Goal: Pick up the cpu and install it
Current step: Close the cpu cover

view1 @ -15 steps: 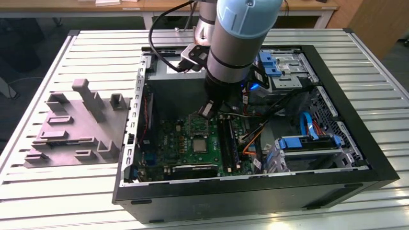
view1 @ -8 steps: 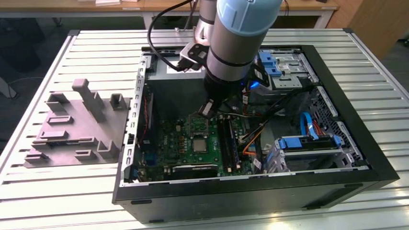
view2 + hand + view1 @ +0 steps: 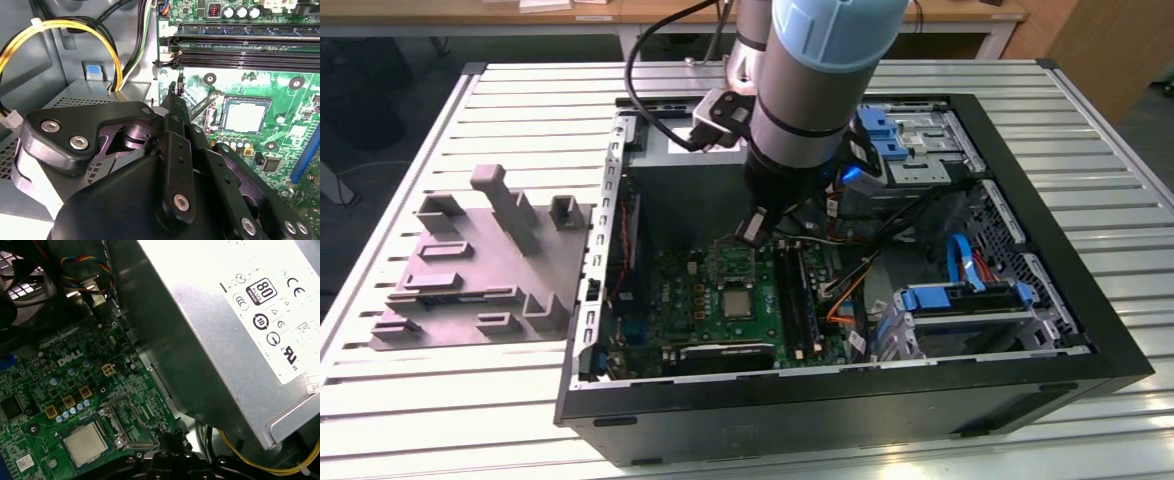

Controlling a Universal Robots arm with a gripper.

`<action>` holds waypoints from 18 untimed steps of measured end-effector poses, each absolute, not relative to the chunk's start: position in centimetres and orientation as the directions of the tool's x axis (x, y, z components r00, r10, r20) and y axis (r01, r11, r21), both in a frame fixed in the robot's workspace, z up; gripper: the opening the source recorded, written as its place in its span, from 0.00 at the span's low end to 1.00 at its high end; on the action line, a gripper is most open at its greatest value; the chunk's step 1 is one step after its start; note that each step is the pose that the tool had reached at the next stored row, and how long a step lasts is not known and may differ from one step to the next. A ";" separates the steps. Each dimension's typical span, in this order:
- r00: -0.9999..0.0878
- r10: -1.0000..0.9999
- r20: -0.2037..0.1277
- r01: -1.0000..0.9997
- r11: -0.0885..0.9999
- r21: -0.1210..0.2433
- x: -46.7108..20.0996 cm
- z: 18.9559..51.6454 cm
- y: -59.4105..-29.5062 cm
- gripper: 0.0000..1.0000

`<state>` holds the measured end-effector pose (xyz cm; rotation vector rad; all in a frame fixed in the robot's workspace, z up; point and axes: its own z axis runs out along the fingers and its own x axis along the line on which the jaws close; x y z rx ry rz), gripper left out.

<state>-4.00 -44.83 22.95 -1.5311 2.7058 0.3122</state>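
Your arm reaches down into an open desktop computer case (image 3: 1067,330) lying on its side on a slatted white table (image 3: 400,390). In the exterior view the gripper (image 3: 753,232) hangs low over the green motherboard (image 3: 707,310), just above the socket area. Its fingers are pressed together: the exterior view shows them as 1 dark tip, and in the second wrist view the black linkage narrows to a thin point (image 3: 175,92). Nothing appears to be held there, though the tip is too small to be sure.

The cpu (image 3: 84,442) sits in the metal-framed socket (image 3: 117,424) on the board, its silvery top flat and level with the frame around it. In the second wrist view the same chip (image 3: 245,117) lies near the gripper tip but apart from it. In the exterior view it shows as a pale square (image 3: 738,303) below the gripper.

The grey power supply (image 3: 235,335) stands beside the board, with yellow wires (image 3: 60,30) looping past it. Black memory slots (image 3: 240,47) run along 1 side of the socket. Blue drive brackets (image 3: 961,295) sit toward the exterior view's right, and a grey moulded fixture (image 3: 480,265) rests on the table at the exterior view's left.
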 end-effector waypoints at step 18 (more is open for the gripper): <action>-0.462 -0.878 -0.124 -0.883 0.442 0.157 -4.2 23.6 -44.8 0.11</action>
